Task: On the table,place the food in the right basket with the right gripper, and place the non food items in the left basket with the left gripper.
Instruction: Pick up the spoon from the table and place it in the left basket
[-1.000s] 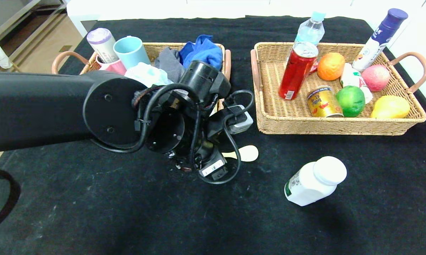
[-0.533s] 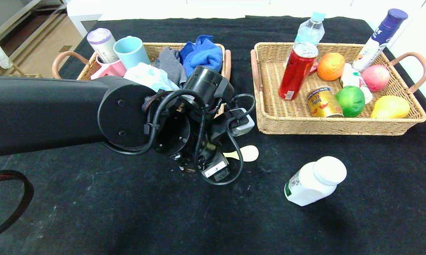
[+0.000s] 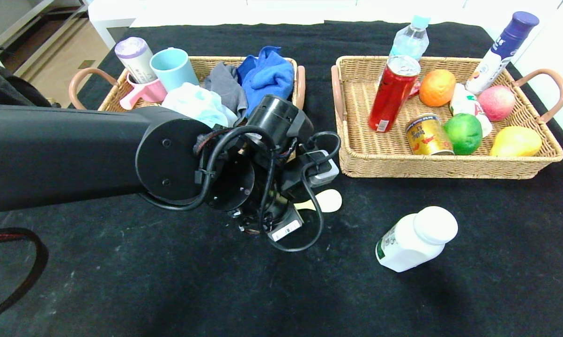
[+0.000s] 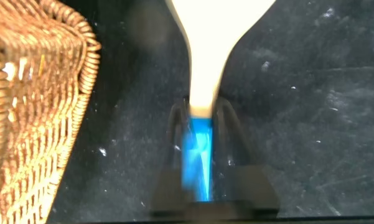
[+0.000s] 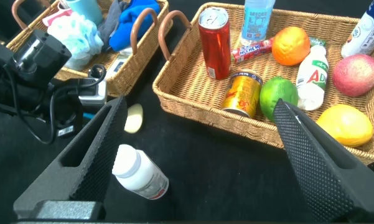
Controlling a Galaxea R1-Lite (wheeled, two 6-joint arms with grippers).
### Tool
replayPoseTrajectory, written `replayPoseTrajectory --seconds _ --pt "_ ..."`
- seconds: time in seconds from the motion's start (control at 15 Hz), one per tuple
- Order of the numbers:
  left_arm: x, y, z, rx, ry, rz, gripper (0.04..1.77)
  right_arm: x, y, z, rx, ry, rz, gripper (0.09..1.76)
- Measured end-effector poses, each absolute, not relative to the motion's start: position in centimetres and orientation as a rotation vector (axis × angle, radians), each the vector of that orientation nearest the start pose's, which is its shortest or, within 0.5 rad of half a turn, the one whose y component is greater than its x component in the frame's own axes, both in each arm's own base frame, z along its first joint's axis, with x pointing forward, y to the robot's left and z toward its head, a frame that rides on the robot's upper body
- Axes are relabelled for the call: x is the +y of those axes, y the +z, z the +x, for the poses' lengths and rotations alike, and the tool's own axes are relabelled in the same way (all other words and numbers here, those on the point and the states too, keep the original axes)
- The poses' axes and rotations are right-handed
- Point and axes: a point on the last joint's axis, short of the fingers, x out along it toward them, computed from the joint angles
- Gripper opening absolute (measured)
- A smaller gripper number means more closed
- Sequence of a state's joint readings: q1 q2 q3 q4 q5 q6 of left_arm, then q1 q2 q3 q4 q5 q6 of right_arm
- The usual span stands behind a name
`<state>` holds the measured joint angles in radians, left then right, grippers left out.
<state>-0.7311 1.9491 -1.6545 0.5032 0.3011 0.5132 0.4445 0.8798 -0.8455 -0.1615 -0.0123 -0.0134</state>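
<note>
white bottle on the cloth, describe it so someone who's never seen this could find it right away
Start at the right basket full of fruit and cans, then come toward the robot onto the bare black tablecloth. The white bottle stands there alone, squat, with a wide white cap and a green-edged label. Unlike the other bottles and cans, it sits outside both baskets.

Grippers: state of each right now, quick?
Left gripper: shut on the spatula, down at the table beside the left basket.
Right gripper: open, empty, held back from the white bottle.
</note>
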Motion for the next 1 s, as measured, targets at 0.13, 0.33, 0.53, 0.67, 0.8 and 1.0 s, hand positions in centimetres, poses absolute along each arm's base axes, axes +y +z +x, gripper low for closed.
replayPoseTrajectory --seconds 0.13,0.33,0.53,0.67,0.8,1.0 --pt "-24.2 22.7 28.0 0.591 -0.586 0.881 0.21 3.8 31.3 8.0 -0.125 0.431 0.015 1.71" --pt "-24.3 22.6 28.0 0.593 -0.587 0.881 0.21 3.8 31.3 7.9 -0.124 0.450 0.014 1.71" --pt "-24.3 22.7 28.0 0.588 -0.586 0.879 0.21 3.8 31.1 8.0 -0.120 0.450 0.013 1.71" --pt "-24.2 23.1 27.7 0.582 -0.589 0.879 0.21 3.8 31.1 8.0 -0.119 0.450 0.013 1.71" --pt "-24.3 24.0 26.8 0.553 -0.601 0.873 0.21 3.8 31.1 8.0 -0.117 0.451 0.013 1.71" --pt "-23.9 25.6 25.2 0.508 -0.613 0.862 0.21 3.9 31.0 8.1 -0.111 0.451 0.011 1.71"
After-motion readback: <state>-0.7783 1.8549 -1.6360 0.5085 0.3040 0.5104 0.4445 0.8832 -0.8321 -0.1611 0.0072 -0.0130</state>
